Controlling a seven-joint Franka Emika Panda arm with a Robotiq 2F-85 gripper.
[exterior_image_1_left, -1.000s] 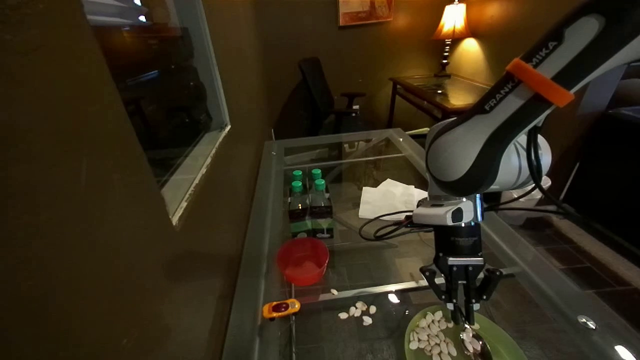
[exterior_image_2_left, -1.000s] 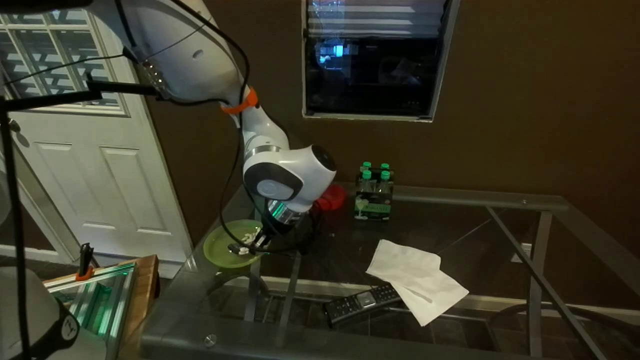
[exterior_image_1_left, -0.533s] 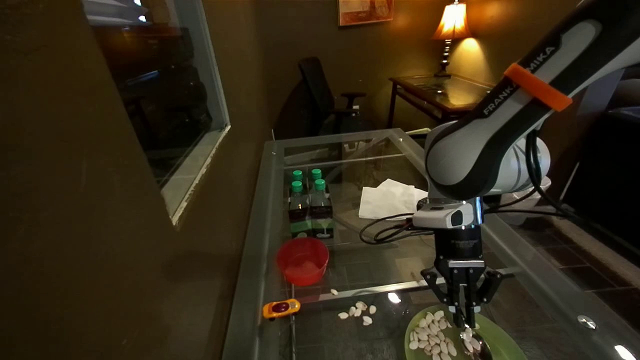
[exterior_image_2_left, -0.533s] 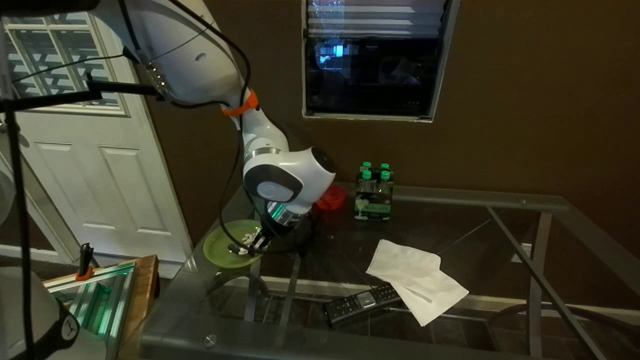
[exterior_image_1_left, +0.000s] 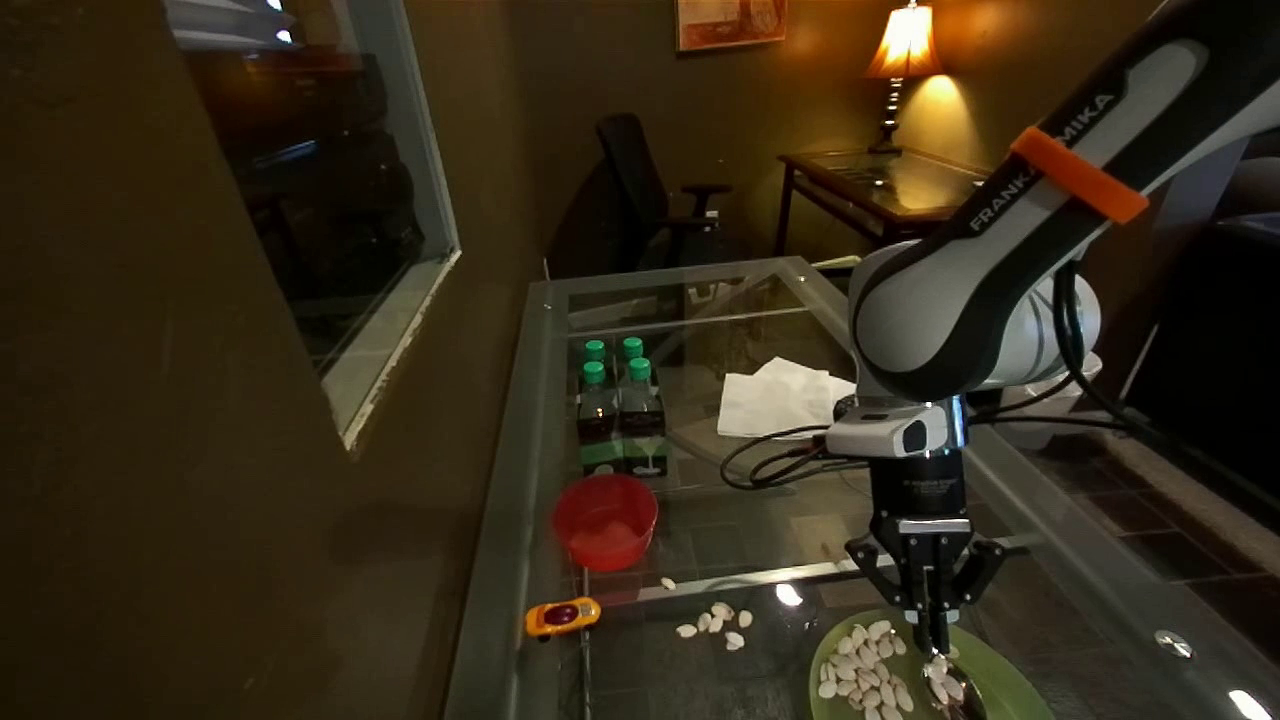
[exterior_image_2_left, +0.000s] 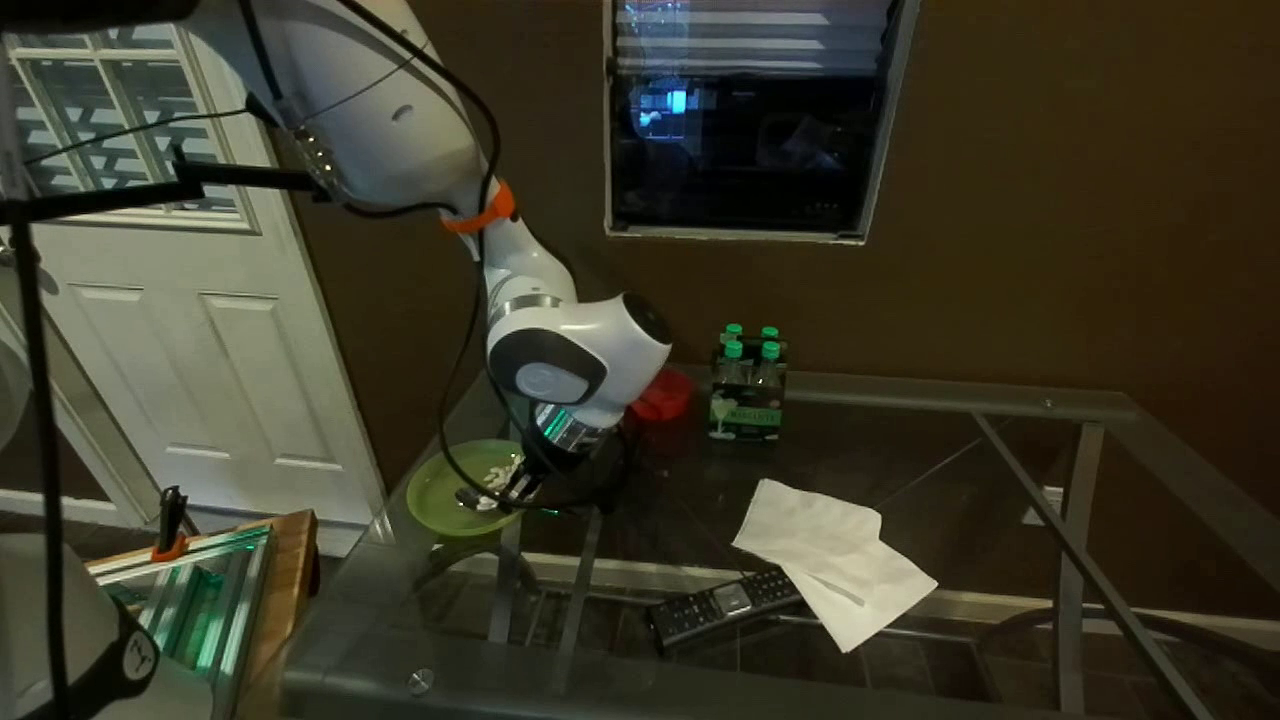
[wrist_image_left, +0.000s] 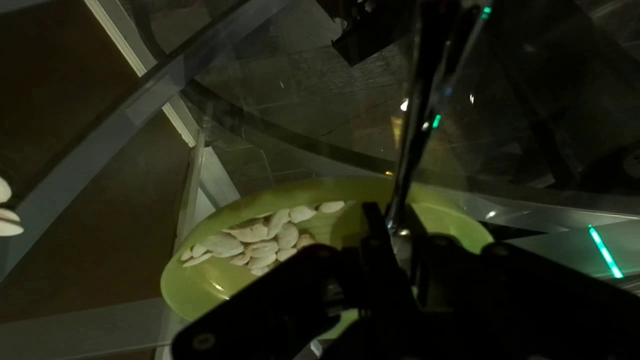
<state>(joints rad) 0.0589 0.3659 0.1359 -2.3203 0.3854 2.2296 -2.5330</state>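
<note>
Spoon (wrist_image_left: 410, 145) held in the gripper (exterior_image_1_left: 932, 645), over the green plate (exterior_image_1_left: 1005, 685): the jaws stand narrow, pinching the spoon's metal handle, which slants upward from the grip in the wrist view. Its scoop end carries a small load of white seeds (exterior_image_1_left: 941, 685); whether it touches the plate, I cannot tell. Just beside it, a larger heap of seeds (exterior_image_1_left: 862, 672) lies on the same plate. Off the plate, loose seeds (exterior_image_1_left: 717, 620) are scattered on the glass table (exterior_image_1_left: 505, 500), with a single seed (exterior_image_1_left: 668, 583) apart from them, nearer the red bowl (exterior_image_1_left: 600, 553). A yellow toy car (exterior_image_1_left: 562, 617) sits near that bowl, close to the table's edge. On the bowl's other side stands a four-pack of green-capped bottles (exterior_image_2_left: 748, 400). Farther along the table lie white paper sheets (exterior_image_2_left: 835, 560), and a black remote control (exterior_image_2_left: 725, 605) reaches their edge. Both exterior views show a window (exterior_image_2_left: 740, 150) in the brown wall (exterior_image_2_left: 1080, 200). Beyond the table, in an exterior view, stand a black chair (exterior_image_1_left: 640, 185) and a desk (exterior_image_1_left: 875, 185) with a lit lamp (exterior_image_1_left: 905, 48); a white door (exterior_image_2_left: 215, 370) shows in an exterior view as well
</note>
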